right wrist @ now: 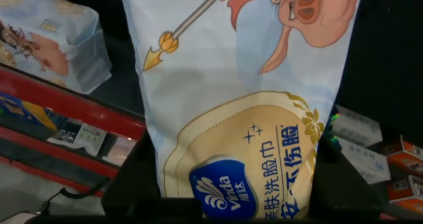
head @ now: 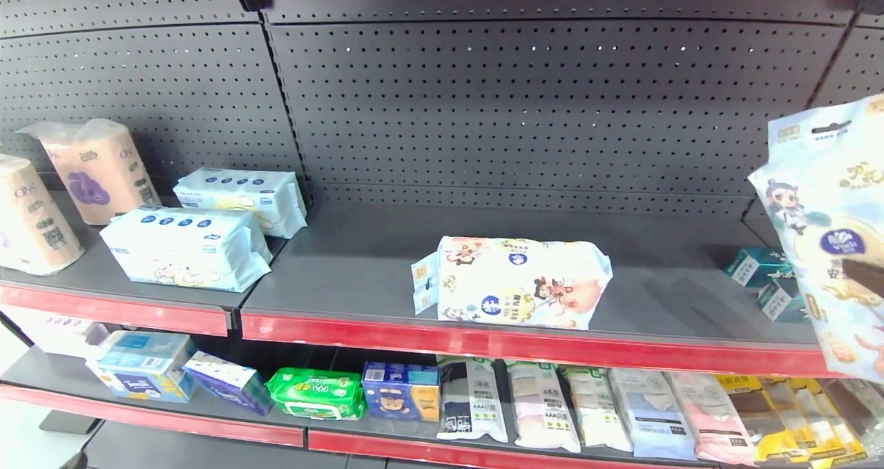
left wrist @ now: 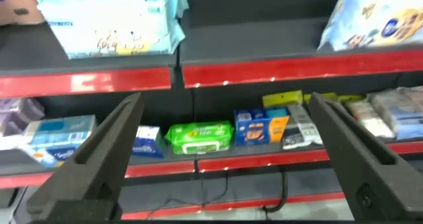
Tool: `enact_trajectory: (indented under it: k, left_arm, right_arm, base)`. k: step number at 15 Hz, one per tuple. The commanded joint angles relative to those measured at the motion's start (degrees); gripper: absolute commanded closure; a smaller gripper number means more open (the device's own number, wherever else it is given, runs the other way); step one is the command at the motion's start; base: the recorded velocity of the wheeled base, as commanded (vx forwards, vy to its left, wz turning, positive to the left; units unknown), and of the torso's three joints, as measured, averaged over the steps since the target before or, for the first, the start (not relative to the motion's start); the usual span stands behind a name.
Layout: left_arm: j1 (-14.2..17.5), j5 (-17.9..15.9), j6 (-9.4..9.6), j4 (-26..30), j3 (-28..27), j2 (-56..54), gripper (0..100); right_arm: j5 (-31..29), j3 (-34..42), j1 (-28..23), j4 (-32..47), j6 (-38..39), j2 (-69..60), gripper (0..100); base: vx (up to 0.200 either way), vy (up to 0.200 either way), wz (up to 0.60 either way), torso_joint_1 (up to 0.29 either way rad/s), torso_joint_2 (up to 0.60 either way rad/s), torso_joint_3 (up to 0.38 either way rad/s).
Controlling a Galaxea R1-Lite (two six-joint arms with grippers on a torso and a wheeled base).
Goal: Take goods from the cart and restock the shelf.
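A tall pale-blue cartoon-printed tissue pack (head: pixel 829 234) hangs at the far right, above the right end of the grey shelf board (head: pixel 359 248). My right gripper (right wrist: pixel 234 197) is shut on this pack (right wrist: pixel 244 105), a dark finger on each side of its lower part. A matching pack (head: pixel 518 282) lies flat near the front red edge at the board's middle; it also shows as the lying pack (right wrist: pixel 49 39) beyond the held one. My left gripper (left wrist: pixel 225 151) is open and holds nothing, facing the lower shelf row, with the lying pack (left wrist: pixel 377 16) above it.
Two white-and-blue tissue packs (head: pixel 186 248) and wrapped paper rolls (head: pixel 100 168) fill the left board. Teal boxes (head: pixel 756 265) sit at the back right. The lower shelf holds green wipes (head: pixel 316 391) and several flat packets. Bare board lies on both sides of the lying pack.
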Motion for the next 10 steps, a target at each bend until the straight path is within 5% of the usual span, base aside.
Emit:
enact_trajectory:
  k: [1,4,10]
  left_arm:
    - [0.1,1.4,0.61,2.8,0.7,-3.9,0]
    - [0.1,4.4,0.61,10.4,0.7,-11.5,0]
    - [0.4,5.9,0.88,14.1,2.4,-19.8,0]
  right_arm:
    - [0.4,-6.5,3.5,0.5,-1.9,9.5,100]
    - [0.3,-15.5,7.6,9.7,-2.1,13.6,100]
    - [-0.2,-21.2,8.9,9.9,-7.3,21.0,100]
  base:
    - [0.000,0.000,0.00,0.000,0.00,0.000]
    - [0.000,0.000,0.00,0.000,0.00,0.000]
    - [0.000,0.000,0.00,0.000,0.00,0.000]
